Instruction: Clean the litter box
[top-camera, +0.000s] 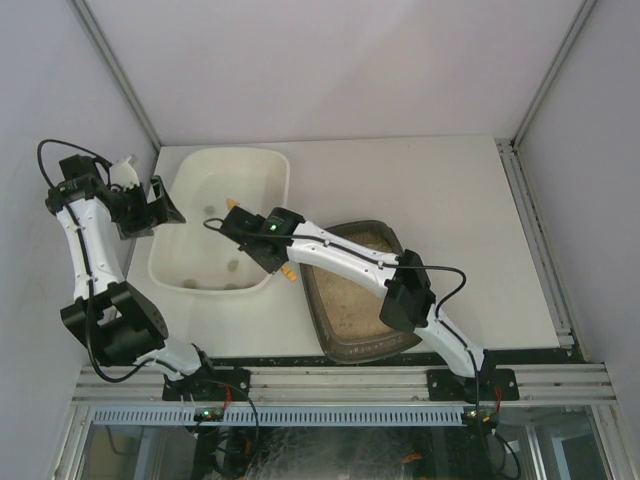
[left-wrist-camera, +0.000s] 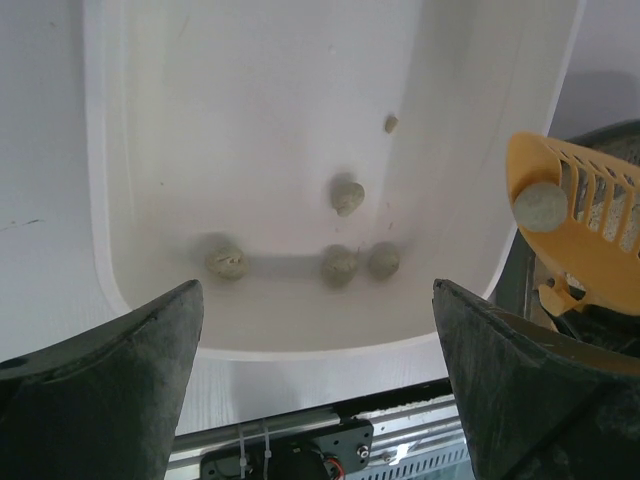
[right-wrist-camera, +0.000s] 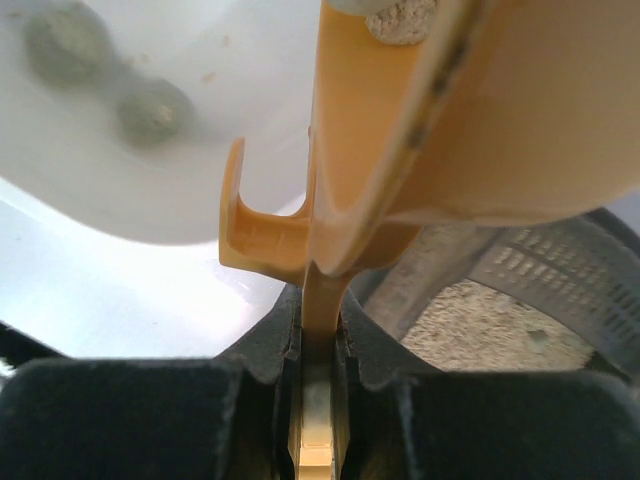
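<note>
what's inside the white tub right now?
Five grey clumps on the white tub floor, one tiny. The orange scoop, carrying a sixth, covers part of its right edge.

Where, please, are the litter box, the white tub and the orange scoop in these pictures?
litter box (top-camera: 370, 350): top view, near rim.
white tub (top-camera: 235, 153): top view, far rim.
orange scoop (left-wrist-camera: 560, 165): left wrist view, slotted head.

The white table (top-camera: 450, 220) carries two things. A white tub (top-camera: 283, 175) stands on its left rear part, long sides running from front to back, its left rim close to the table's left edge. The litter box (top-camera: 365, 351) sits just right of the tub, nearer the front and turned slightly askew. A narrow strip of table shows between them. Its front end reaches the table's near edge.
</note>
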